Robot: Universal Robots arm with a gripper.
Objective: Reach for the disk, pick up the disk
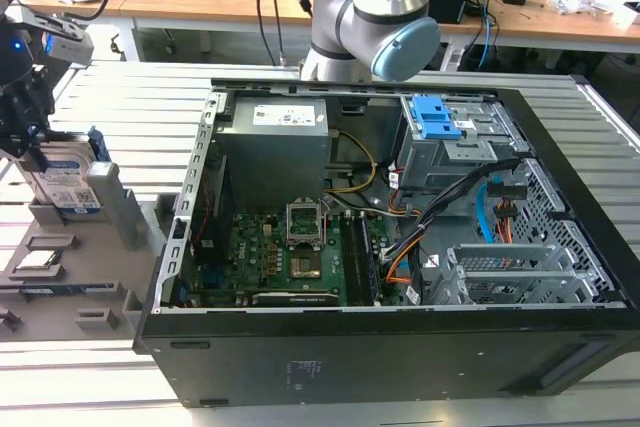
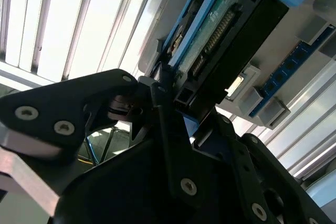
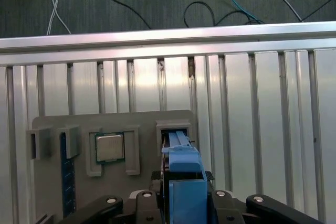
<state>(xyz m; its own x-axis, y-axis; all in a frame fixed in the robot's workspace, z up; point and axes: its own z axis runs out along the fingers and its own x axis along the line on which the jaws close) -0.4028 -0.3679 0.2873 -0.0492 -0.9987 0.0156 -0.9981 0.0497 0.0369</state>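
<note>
The disk (image 1: pixel 72 183) stands on edge in a slot of a grey holder plate (image 1: pixel 60 282) at the exterior view's far left, its silver face and white-and-blue label showing. My gripper (image 1: pixel 33 142) comes down on it from above. In the first wrist view the disk's blue frame (image 3: pixel 184 158) rises out of the slot between my gripper's (image 3: pixel 182 177) two black fingers. In the second wrist view the disk's connector edge (image 2: pixel 231 30) sits pinched in my gripper (image 2: pixel 189 106), with one finger (image 2: pixel 160 111) pressed against its side.
An open black computer case (image 1: pixel 400 247) lies to the exterior view's right of the holder plate, with the arm's base (image 1: pixel 375 7) behind it. A processor chip (image 3: pixel 110 147) and a memory stick (image 3: pixel 64 177) sit in other slots of the plate (image 3: pixel 105 121). Slatted metal table all round.
</note>
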